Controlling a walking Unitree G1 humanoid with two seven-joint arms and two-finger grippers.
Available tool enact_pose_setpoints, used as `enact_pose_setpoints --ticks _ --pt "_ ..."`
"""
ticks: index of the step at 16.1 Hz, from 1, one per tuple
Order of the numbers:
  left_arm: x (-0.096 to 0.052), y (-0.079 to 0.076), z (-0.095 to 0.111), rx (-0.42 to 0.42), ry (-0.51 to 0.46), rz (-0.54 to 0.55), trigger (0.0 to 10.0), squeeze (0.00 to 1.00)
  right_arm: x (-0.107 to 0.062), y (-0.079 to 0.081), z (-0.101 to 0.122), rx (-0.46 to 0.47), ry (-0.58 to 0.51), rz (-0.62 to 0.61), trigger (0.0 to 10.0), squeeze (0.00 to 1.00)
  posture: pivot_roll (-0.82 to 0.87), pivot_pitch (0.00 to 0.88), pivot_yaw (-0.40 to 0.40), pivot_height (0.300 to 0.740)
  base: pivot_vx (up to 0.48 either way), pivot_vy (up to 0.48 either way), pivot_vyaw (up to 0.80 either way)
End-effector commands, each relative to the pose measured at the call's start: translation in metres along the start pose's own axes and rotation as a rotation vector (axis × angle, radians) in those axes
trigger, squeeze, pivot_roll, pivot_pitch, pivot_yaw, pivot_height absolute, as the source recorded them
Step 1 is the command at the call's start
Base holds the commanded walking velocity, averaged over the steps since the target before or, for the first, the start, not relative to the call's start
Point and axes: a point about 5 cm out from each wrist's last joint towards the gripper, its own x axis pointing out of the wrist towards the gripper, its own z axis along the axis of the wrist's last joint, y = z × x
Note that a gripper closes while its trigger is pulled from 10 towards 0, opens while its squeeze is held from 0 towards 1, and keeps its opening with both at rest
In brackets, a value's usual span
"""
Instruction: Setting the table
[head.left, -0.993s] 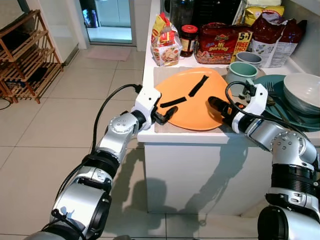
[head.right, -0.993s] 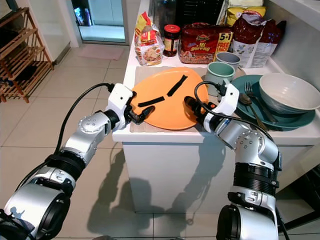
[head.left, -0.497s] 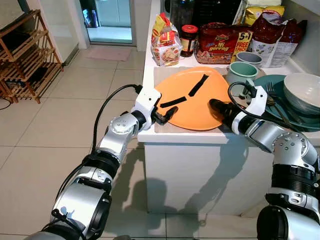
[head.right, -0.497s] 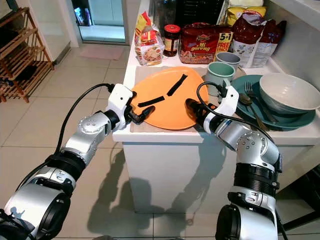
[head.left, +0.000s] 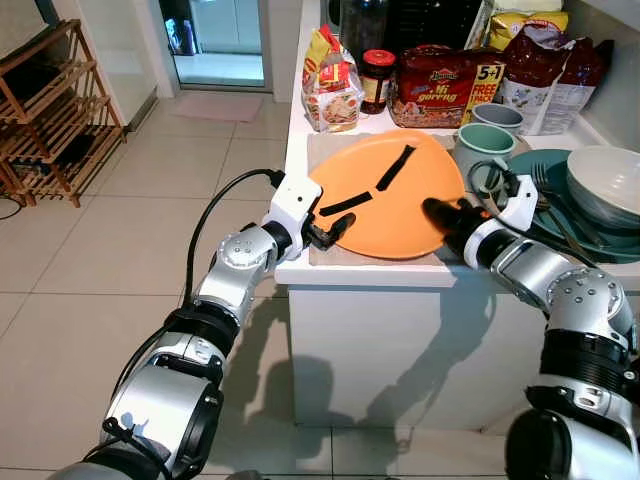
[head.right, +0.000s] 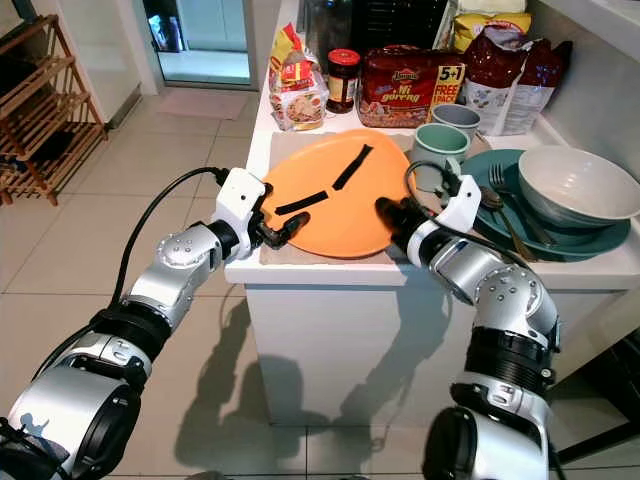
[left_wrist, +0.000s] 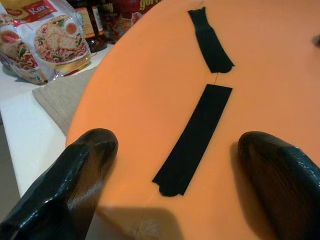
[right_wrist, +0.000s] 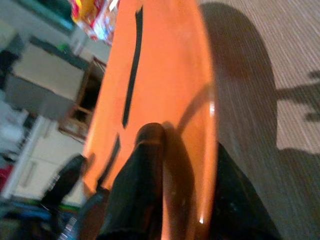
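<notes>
Plate (head.left: 385, 195): orange, two black strips on it; its right side is tilted up off a mat (head.left: 322, 150) at the table's (head.left: 400, 275) front edge.
Left pincer (head.left: 338, 228): at the plate's near-left rim, fingers wide apart; whether they touch the plate is hard to tell.
Right pincer (right_wrist: 172, 160): clamped on the plate's right rim, one finger above, one below.
Mug (head.left: 480, 145): just right of the plate.
Bowl (head.left: 605, 180): farther right of the plate, on teal plates.
</notes>
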Motion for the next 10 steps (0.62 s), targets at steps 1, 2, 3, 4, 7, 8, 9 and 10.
enact_pose_setpoints --ticks 1,2,3,4,7,8,9,10 --pt "-0.005 -0.004 -0.020 -0.013 0.087 -0.009 10.0 0.00 0.001 0.004 0.005 0.022 -0.014 0.009 0.0 0.00 -0.01 0.000 -0.031 0.740 0.000 0.000 0.00" --pt "-0.005 -0.001 -0.016 -0.016 0.061 0.007 10.0 0.00 0.000 0.004 0.005 0.045 -0.021 0.015 0.0 0.00 -0.01 0.000 -0.029 0.740 0.000 0.000 0.00" --pt "-0.004 0.001 -0.011 -0.012 0.036 0.020 10.0 0.00 0.000 0.004 0.005 0.055 -0.026 0.016 0.0 0.00 -0.01 0.000 -0.029 0.740 0.000 0.000 0.00" --pt "-0.005 0.005 -0.004 -0.019 -0.003 0.034 10.0 0.00 0.000 0.003 0.005 0.076 -0.035 0.021 0.0 0.00 0.00 0.000 -0.027 0.740 0.000 0.000 0.00" --pt "-0.021 0.031 0.044 -0.042 -0.234 0.143 10.0 0.00 -0.001 0.006 0.006 0.083 -0.057 0.038 0.0 0.00 0.00 0.000 -0.018 0.740 0.000 0.000 0.00" --pt "-0.029 0.037 0.052 -0.037 -0.270 0.181 10.0 0.00 -0.002 0.009 0.007 0.085 -0.072 0.058 0.0 0.00 0.00 0.000 -0.018 0.740 0.000 0.000 0.00" --pt "-0.039 0.044 0.056 -0.015 -0.289 0.242 10.0 0.00 -0.005 0.016 0.010 0.074 -0.110 0.092 0.0 0.00 0.01 0.000 -0.020 0.740 0.000 0.000 0.00" --pt "-0.050 0.048 0.058 -0.002 -0.289 0.292 10.0 0.00 -0.009 0.026 0.012 0.071 -0.147 0.154 0.0 0.00 0.01 0.000 -0.020 0.740 0.000 0.000 0.00"
